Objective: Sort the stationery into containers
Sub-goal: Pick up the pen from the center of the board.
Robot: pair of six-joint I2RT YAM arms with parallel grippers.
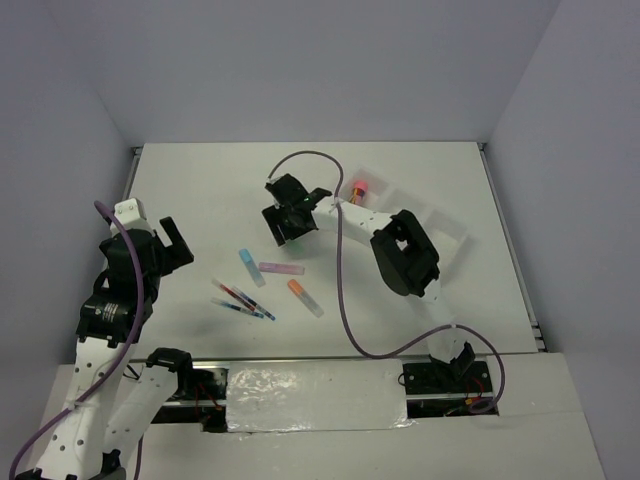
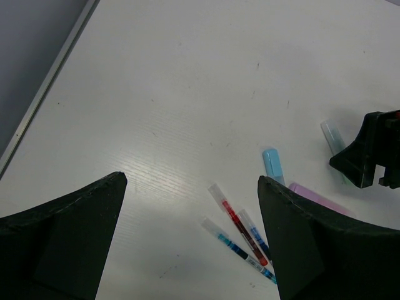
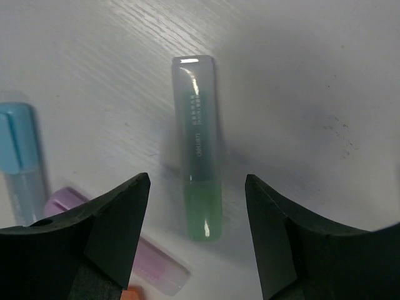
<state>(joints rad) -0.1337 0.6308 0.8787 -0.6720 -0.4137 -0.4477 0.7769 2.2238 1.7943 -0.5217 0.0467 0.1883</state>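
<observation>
Straddles, with right pincer [image 3: 197, 181] parted and not touching, the green marker [image 3: 199, 156] flat on the desk [image 3: 312, 75] near the purple marker [image 3: 150, 262]. Risks pinching off-centre, rolling or squirting out the glossy barrel.

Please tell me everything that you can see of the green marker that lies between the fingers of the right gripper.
The green marker is short and stubby, and looks like glossy plastic. Its far half is smoky and translucent, with small white print along it. Its near half is brighter green with a rounded end. It lies flat on the white table, pointing away from the wrist camera. The right gripper straddles it, one finger on each side with a gap each way. Only the table touches it.
</observation>
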